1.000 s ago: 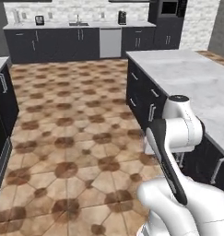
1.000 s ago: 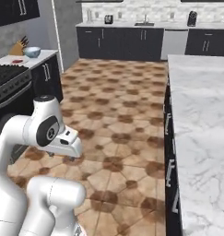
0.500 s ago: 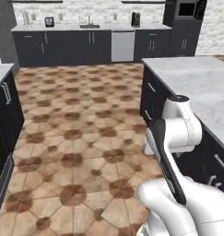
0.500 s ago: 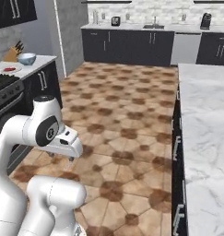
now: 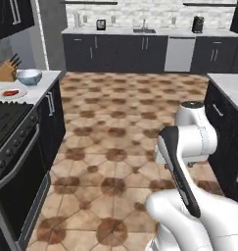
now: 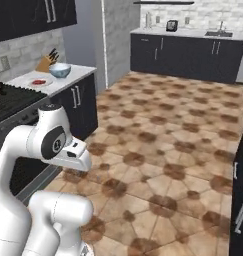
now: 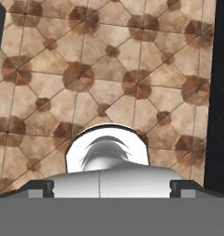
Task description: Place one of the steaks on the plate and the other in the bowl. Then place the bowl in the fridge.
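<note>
We roll over a wide brown octagon-patterned tile floor [image 5: 115, 142], with a long run of dark cabinets under a pale counter [image 5: 140, 32] along the far wall. To our left stands a black stove [image 5: 8, 122] beside a light marble counter [image 6: 68, 75]. On that counter, at its far end, sits the deep white bowl with the pale blue outside [image 5: 29, 76], just in front of a wooden knife block [image 5: 5, 72]. Nearer the stove lies the flat pale plate [image 5: 12, 94], carrying one small red slab of steak [image 5: 11, 92]. In the hand view our two dark finger tips [image 7: 111, 184] stand at their widest, apart at the frame's bottom corners, holding nothing, over bare tile.
</note>
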You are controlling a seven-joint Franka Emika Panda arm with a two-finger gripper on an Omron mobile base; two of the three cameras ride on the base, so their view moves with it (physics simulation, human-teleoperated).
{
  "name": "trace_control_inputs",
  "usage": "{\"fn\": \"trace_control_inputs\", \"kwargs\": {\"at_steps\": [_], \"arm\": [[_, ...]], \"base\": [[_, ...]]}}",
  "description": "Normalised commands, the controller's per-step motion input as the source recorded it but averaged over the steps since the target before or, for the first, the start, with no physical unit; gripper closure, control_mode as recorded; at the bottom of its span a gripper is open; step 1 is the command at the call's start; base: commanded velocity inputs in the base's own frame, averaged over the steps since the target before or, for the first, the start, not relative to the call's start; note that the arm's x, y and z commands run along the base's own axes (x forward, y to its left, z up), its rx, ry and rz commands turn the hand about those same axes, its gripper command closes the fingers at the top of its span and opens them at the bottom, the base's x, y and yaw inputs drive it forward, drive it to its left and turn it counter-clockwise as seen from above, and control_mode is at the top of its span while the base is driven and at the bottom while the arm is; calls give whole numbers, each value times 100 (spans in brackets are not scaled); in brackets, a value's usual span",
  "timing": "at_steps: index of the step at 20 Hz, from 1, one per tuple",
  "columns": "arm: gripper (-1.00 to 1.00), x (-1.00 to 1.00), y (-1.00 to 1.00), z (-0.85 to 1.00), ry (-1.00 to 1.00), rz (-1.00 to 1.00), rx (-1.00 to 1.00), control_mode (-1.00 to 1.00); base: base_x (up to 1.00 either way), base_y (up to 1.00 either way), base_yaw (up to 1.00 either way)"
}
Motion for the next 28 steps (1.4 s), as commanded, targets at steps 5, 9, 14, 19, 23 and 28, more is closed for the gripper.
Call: {"fn": "trace_control_inputs", "kwargs": {"at_steps": [5, 9, 14, 19, 23, 28], "arm": [[-100, 0, 0, 0, 0, 0, 0, 100], [-100, 0, 0, 0, 0, 0, 0, 100], [-100, 0, 0, 0, 0, 0, 0, 100], [-100, 0, 0, 0, 0, 0, 0, 100], [-100, 0, 0, 0, 0, 0, 0, 100], [-100, 0, 0, 0, 0, 0, 0, 100]], "base": [[99, 29, 27], [89, -12, 42], [91, -27, 56], [92, -44, 66], [87, -73, 62], [87, -95, 55]]}}
